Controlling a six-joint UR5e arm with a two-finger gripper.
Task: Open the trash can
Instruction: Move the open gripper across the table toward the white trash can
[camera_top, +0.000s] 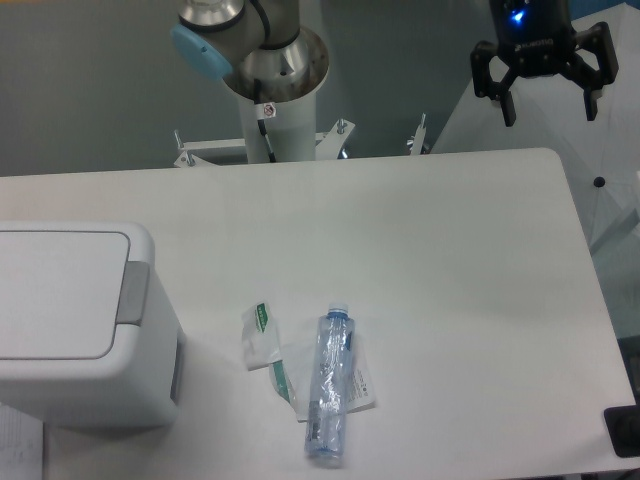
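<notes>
The trash can (75, 320) is a large white boxy bin at the table's left edge. Its flat white lid (55, 292) is closed, with a grey rectangular push tab (133, 294) on its right side. My gripper (548, 104) hangs at the top right, above the table's far right corner, far from the bin. Its black fingers (509, 100) are spread wide and hold nothing.
A clear plastic bottle (329, 387) lies on its side near the table's front, on crumpled white and green wrappers (263, 335). The arm's base column (272, 95) stands behind the far edge. The table's right edge (590, 280) drops off near the gripper.
</notes>
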